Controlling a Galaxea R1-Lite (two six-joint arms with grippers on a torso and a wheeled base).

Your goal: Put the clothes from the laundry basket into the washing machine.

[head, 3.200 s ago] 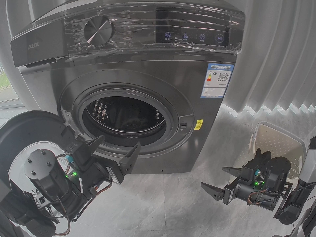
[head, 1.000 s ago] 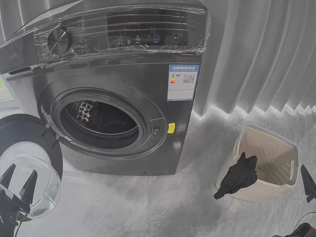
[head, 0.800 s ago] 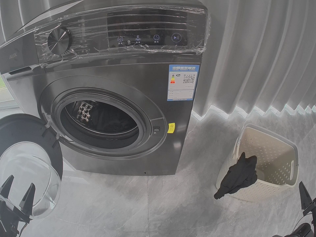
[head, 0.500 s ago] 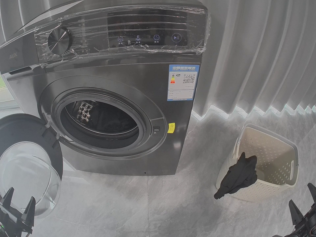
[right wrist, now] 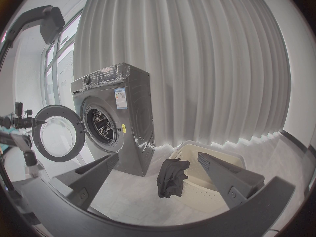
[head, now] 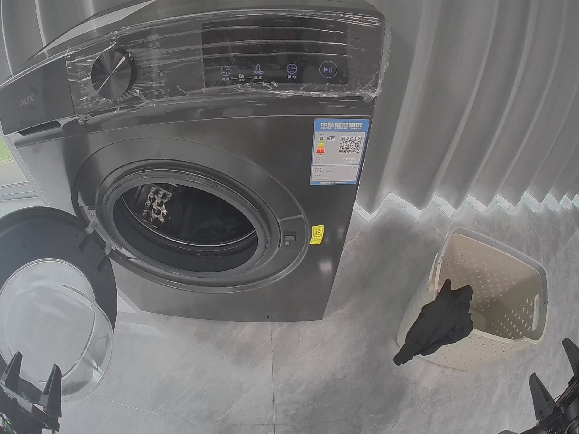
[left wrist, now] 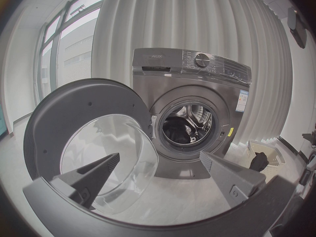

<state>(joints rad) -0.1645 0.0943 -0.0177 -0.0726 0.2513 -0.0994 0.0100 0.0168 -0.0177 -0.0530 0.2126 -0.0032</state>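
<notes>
I have the grey front-loading washing machine (head: 241, 128) ahead of me on the pale tiled floor (head: 271, 381), backed by a white pleated curtain (head: 482, 91). Clear plastic film (head: 253, 94) is stretched across its control panel, with 1 round dial (head: 112, 73) at the left end and a blue-edged label (head: 338, 152) on the front at the right. The round door (head: 36, 236) is swung wide open to the left, its glass bowl (head: 54, 327) bulging toward me. Inside the drum (head: 157, 201) I can make out a dark heap (left wrist: 174, 134) low down that looks like clothing. The cream perforated laundry basket (head: 500, 272) sits on the floor to the right of the machine and nearer to me, well apart from it. 1 black garment (head: 437, 323) is draped over the basket's left rim, most of it hanging down the outer wall; I cannot tell whether its lowest end touches the floor. The left gripper (head: 30, 381) sits low at the near left, just in front of the glass bowl, its 2 fingers spread apart with nothing between them. The right gripper (head: 552, 366) sits at the near right, beside the basket's near side and apart from the garment, its 2 fingers likewise spread and empty.
</notes>
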